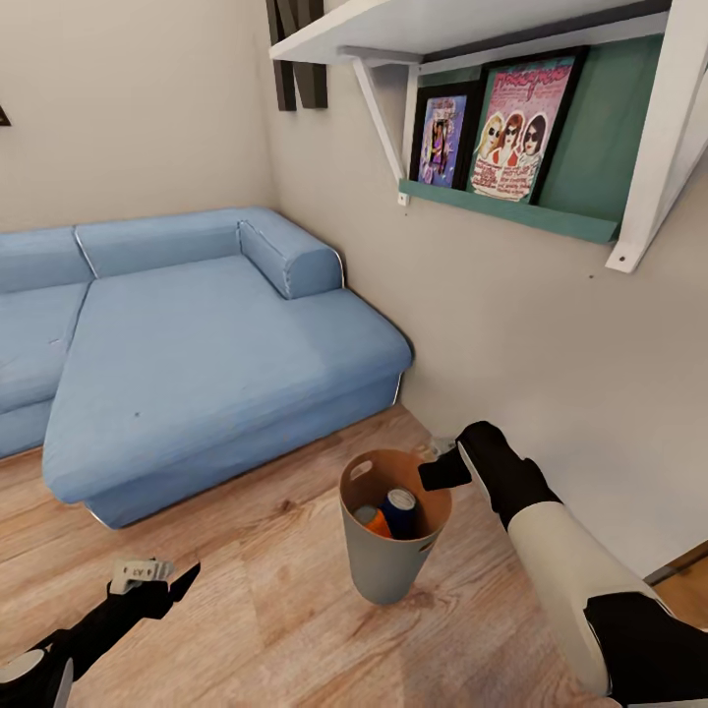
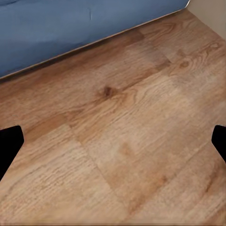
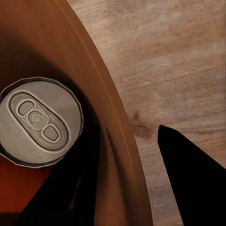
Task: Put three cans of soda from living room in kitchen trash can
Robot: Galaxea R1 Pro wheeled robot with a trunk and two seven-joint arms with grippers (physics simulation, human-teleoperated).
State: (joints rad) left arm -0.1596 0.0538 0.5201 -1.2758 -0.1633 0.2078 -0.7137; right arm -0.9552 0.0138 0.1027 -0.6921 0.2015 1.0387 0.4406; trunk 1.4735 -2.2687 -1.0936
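Observation:
The tash can [image 1: 388, 570], pale grey outside and copper-brown inside, stands on the wood floor of the living room near the sofa's corner. Inside it I see an orange can of soda [image 1: 373, 519] and a dark blue one [image 1: 400, 509]. My right gripper [image 1: 442, 470] is at the bin's far right rim. In the right wrist view this gripper [image 3: 127, 141] is open and straddles the rim [image 3: 123, 141], one finger inside and one outside, beside a silver can top [image 3: 37, 120] with orange below it. My left gripper [image 1: 157, 580] hangs open over bare floor, also shown in the left wrist view [image 2: 113, 136].
A blue L-shaped sofa [image 1: 197, 354] fills the left and middle. The wall [image 1: 551, 374] with a white and teal shelf [image 1: 511, 211] of framed pictures rises just behind the bin. Wood plank floor [image 1: 265, 610] lies between my arms.

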